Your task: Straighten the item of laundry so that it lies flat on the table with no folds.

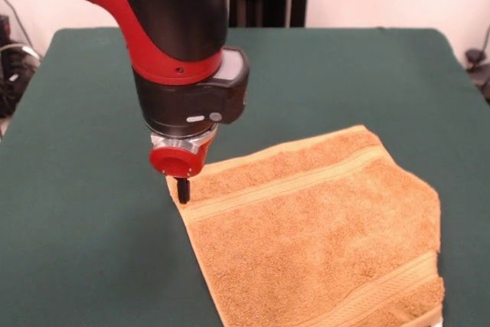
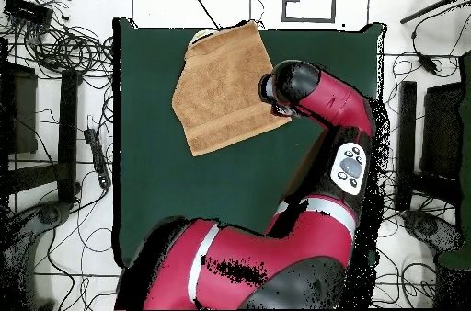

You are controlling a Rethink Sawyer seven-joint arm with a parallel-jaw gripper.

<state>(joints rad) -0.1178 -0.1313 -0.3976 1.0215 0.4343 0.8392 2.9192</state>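
Observation:
The item of laundry (image 1: 321, 227), an orange-tan towel with woven stripe bands, lies spread on the dark green table (image 1: 84, 128) at the front right. Its right-hand corner looks turned under, leaving a slanted edge. A bit of white shows at its bottom right end. My gripper (image 1: 182, 191) points straight down at the towel's far left corner, its black tips closed together on the cloth's edge. In the overhead view the towel (image 2: 224, 86) lies near the table's (image 2: 184, 197) top edge, and the arm's wrist (image 2: 292, 85) hides the gripper over its right corner.
Cables and stands (image 2: 64, 50) crowd the floor round the table. Bare green cloth stretches left of and behind the towel in the front view. The towel's near end reaches the table's front edge.

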